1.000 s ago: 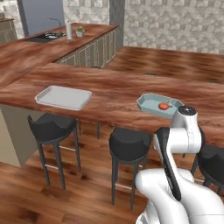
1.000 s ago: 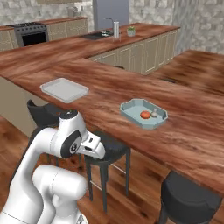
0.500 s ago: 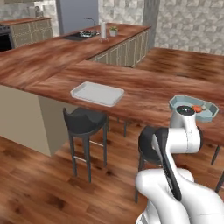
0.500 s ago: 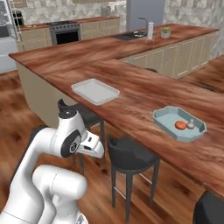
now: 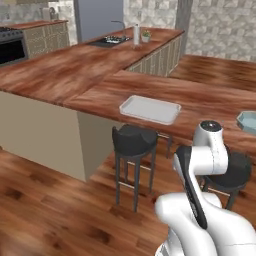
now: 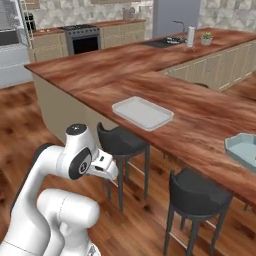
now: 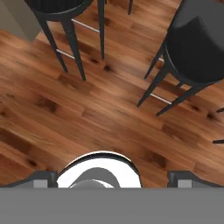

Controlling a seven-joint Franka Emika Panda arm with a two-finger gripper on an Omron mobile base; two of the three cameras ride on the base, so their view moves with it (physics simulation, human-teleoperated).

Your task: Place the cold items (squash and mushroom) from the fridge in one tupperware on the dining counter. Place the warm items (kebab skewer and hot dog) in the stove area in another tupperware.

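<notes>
**Jaws wide apart, holding nothing, aimed at the floor**

The wood-topped dining counter (image 5: 100, 80) fills the upper half of the left base view and runs from upper left to right edge in the right base view. Below it, wood floor (image 7: 87, 118) spreads across the hand view. Two dark bar stools stand at the counter: one (image 6: 121, 141) at centre of the right base view, another (image 6: 198, 195) at lower right. On the counter, an empty white tupperware (image 5: 150, 109) lies flat at centre of the left base view. A second, teal tupperware (image 6: 243, 150) is cut by the right edge; its contents cannot be made out. In the hand view the gripper (image 7: 112, 178) points down at the floor, its fingertips (image 7: 43, 178) far apart at the bottom edge, touching nothing.
</notes>
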